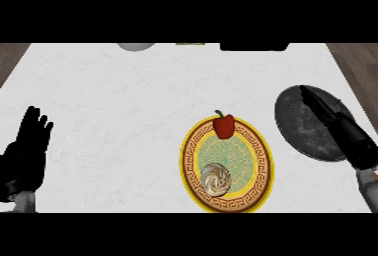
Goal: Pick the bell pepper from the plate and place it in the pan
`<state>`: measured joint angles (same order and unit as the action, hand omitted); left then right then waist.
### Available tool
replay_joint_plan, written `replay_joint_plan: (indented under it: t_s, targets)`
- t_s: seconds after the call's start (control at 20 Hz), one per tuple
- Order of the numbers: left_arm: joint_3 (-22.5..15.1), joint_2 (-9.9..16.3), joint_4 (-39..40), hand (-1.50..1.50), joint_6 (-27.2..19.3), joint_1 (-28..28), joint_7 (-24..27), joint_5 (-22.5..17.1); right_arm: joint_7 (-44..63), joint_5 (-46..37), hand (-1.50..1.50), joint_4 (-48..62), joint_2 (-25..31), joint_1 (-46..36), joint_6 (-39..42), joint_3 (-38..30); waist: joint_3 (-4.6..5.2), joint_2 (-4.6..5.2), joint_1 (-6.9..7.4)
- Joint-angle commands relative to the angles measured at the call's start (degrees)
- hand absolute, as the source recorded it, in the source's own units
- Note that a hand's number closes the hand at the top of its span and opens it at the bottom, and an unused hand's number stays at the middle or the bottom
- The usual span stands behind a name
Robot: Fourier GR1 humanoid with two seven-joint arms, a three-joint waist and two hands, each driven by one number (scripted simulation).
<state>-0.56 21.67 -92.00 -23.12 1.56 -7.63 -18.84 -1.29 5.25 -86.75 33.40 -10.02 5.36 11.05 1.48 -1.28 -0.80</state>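
Note:
A red bell pepper (224,126) with a green stem stands on the far rim of a round plate (262,165) that has a yellow and brown patterned border, at the counter's middle. A dark grey pan (301,125) lies to the right of the plate. My right hand (350,135) lies over the pan's right part, fingers straight and pointing away and to the left, with nothing in it. It is well to the right of the pepper. My left hand (26,150) rests open at the left edge, fingers up.
A pale swirled pastry (216,179) lies on the near part of the plate. At the counter's far edge are a grey rounded object (136,46), a small greenish item (190,44) and a black object (255,46). Wood shows past both side edges of the counter.

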Motion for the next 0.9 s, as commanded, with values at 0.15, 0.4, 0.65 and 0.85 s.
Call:
replay_joint_plan:
  t_s: [0.15,0.4,0.65,0.85]
  targets:
    - [-2.70,1.48,-1.29,0.00,5.36,-4.56,0.16,0.05,-11.45,5.51,1.50,-7.25,-7.79,-10.39,4.38,1.19,-1.63,1.39,2.06]
    - [-5.97,0.06,-0.30,0.00,7.70,-7.87,-0.68,0.17,-29.62,-9.46,1.50,-2.72,-7.43,-9.01,-6.85,-2.19,-1.70,1.74,0.38]
    - [-6.56,-2.43,2.77,0.00,7.22,-10.19,0.79,1.59,-44.98,-16.90,-1.50,1.89,-5.23,2.33,-12.06,-3.27,-1.55,1.50,-0.01]
    - [-3.20,0.61,3.44,0.00,10.30,-10.85,-1.57,-0.05,-41.55,-21.21,-1.50,-2.61,-0.17,0.90,-11.04,-4.16,-1.44,1.23,0.30]
